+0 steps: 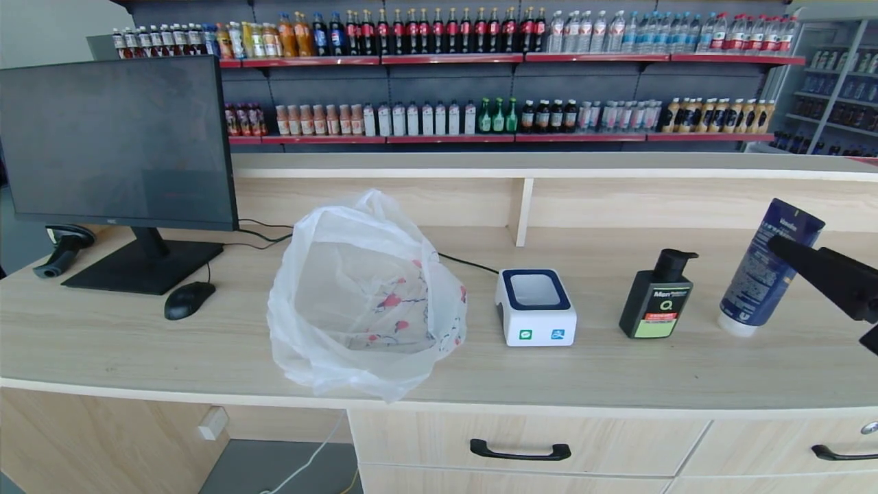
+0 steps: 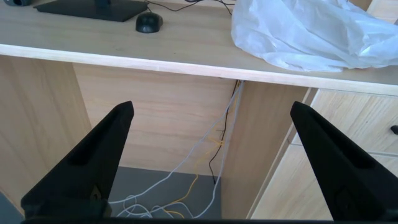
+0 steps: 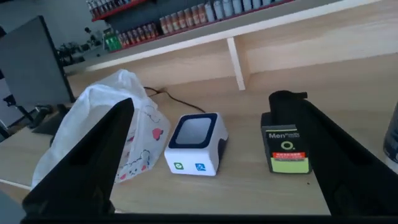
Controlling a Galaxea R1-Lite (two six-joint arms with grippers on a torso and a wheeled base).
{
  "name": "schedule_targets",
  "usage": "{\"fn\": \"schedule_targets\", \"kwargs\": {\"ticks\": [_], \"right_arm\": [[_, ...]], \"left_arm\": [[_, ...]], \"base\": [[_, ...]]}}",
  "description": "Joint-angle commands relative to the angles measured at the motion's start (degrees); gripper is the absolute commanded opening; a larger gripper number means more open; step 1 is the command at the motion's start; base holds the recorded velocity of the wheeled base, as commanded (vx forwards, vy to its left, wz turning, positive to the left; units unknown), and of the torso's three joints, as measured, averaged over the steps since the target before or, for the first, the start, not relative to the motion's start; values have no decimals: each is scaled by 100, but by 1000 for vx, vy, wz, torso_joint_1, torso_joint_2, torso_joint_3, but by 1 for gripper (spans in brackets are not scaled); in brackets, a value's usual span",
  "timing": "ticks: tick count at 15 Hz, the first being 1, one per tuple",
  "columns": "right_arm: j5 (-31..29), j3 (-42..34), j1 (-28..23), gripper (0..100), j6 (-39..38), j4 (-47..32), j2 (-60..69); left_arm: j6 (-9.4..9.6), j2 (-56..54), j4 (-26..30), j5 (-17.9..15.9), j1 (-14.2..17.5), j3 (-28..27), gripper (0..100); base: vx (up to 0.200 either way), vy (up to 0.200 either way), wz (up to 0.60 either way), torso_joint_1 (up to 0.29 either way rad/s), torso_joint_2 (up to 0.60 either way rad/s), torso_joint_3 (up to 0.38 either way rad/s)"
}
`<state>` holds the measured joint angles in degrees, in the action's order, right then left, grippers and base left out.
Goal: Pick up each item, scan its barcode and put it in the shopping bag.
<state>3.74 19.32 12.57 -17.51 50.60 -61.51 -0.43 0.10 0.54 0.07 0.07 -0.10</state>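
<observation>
A white plastic shopping bag (image 1: 367, 295) stands open on the wooden counter (image 1: 617, 370), with a white barcode scanner box (image 1: 535, 307) to its right. Further right are a dark pump bottle (image 1: 657, 298) and a tall blue bottle (image 1: 768, 267), both upright. My right gripper (image 1: 833, 295) hovers open at the counter's right end, just in front of the blue bottle and holding nothing. The right wrist view shows the pump bottle (image 3: 286, 140), the scanner box (image 3: 196, 144) and the bag (image 3: 106, 137) ahead. My left gripper (image 2: 208, 155) hangs open and unladen just off the counter's front edge (image 2: 155, 59), above the height of its top.
A monitor (image 1: 116, 144), a mouse (image 1: 188, 300) and a handheld scanner (image 1: 63, 250) occupy the counter's left. A raised ledge with a divider (image 1: 525, 206) runs along the back, with drink shelves behind. Drawers with black handles (image 1: 519, 451) sit below; cables (image 2: 211, 149) hang under the counter.
</observation>
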Motion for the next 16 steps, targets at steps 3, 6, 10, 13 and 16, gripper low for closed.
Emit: {"fn": "schedule_targets", "kwargs": {"ticks": [3,6,10,13,16], "right_arm": [[-5,-95,44,100,-1695,767,-774],[-5,-491,149,100,-2565,1813,-959],[-295,-429,123,100,-3039,2569,-1864],[-603,-719,114,100,-3119,3483,-2655],[-603,-930,26,100,-3145,3720,-2928]], "left_arm": [[-1,-1,-1,1,1,1,100],[-1,-1,-1,1,1,1,100],[-1,-1,-1,1,1,1,100],[-1,-1,-1,1,1,1,100],[-1,-1,-1,1,1,1,100]], "base": [[0,0,0,0,0,0],[0,0,0,0,0,0],[0,0,0,0,0,0],[0,0,0,0,0,0],[0,0,0,0,0,0]]}}
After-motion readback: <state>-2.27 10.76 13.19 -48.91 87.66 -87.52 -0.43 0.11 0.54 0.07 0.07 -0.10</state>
